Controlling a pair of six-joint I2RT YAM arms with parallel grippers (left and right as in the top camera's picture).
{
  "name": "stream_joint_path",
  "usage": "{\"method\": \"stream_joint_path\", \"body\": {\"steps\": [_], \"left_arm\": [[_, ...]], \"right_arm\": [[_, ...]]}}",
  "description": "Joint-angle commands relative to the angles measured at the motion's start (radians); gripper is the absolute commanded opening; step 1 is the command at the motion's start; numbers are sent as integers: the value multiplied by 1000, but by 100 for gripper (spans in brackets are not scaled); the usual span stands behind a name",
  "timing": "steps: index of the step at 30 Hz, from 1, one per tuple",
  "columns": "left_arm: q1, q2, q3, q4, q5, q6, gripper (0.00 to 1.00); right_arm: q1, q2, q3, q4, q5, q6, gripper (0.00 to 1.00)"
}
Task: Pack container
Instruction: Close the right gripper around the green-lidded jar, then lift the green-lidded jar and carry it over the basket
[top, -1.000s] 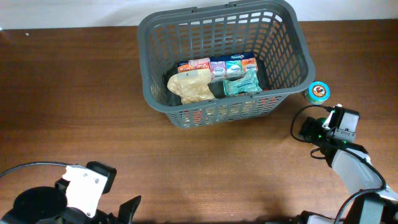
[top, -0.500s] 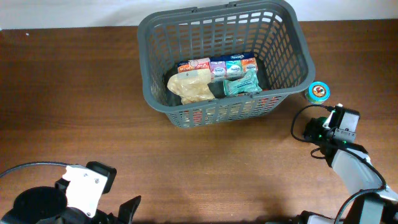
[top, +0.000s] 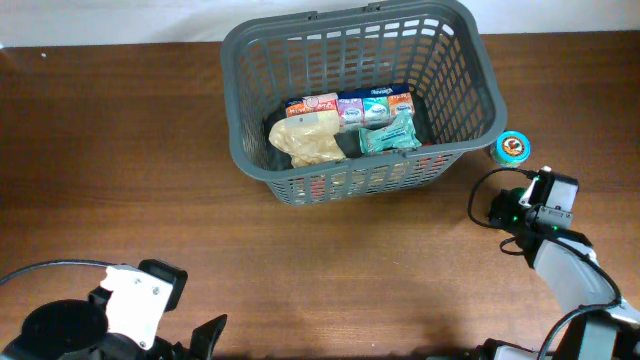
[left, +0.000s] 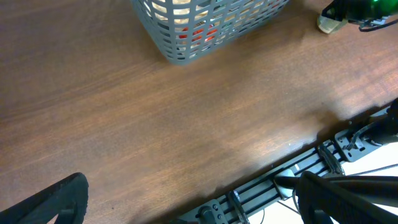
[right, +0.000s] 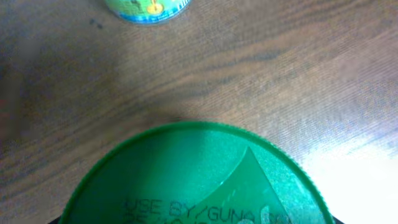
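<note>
The container (top: 350, 22), a dark grey slotted basket, stands at the back middle of the table and shows at the top of the left wrist view (left: 186, 37). Inside lie several small cartons (top: 350, 105), a yellowish bag (top: 308, 140) and a teal packet (top: 390, 135). My right gripper (top: 508, 210) is low over the table, right of the basket. A round green lid (right: 199, 180) printed "USE BY" fills the space between its jaws; its fingers are hidden. My left gripper (left: 199, 205) hangs open over the front edge with nothing between its fingers.
A small round can (top: 513, 147) with a teal rim stands just right of the basket, also visible from the right wrist (right: 148, 7). Black rails (left: 280, 186) run along the table's front edge.
</note>
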Motion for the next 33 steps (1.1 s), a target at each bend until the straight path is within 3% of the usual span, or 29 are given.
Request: {"method": "stream_joint_path", "body": {"steps": [1, 7, 13, 17, 21, 25, 33], "left_arm": [[-2, -2, -2, 0, -8, 19, 99], [-2, -2, -2, 0, -8, 19, 99], [-2, -2, -2, 0, -8, 19, 99], [-2, -2, -2, 0, -8, 19, 99], [-2, -2, -2, 0, -8, 19, 99], [-2, -2, -2, 0, -8, 19, 99], [-2, -2, -2, 0, -8, 19, 99]], "right_arm": [[-10, -62, 94, -71, 26, 9, 50], [-48, -156, 330, -287, 166, 7, 52], [-60, -193, 614, -417, 165, 8, 52], [-26, -201, 827, -419, 48, 8, 52], [104, -199, 960, -342, -34, 8, 52], [284, -176, 972, -243, -34, 4, 52], [594, 61, 973, -150, 35, -53, 54]]}}
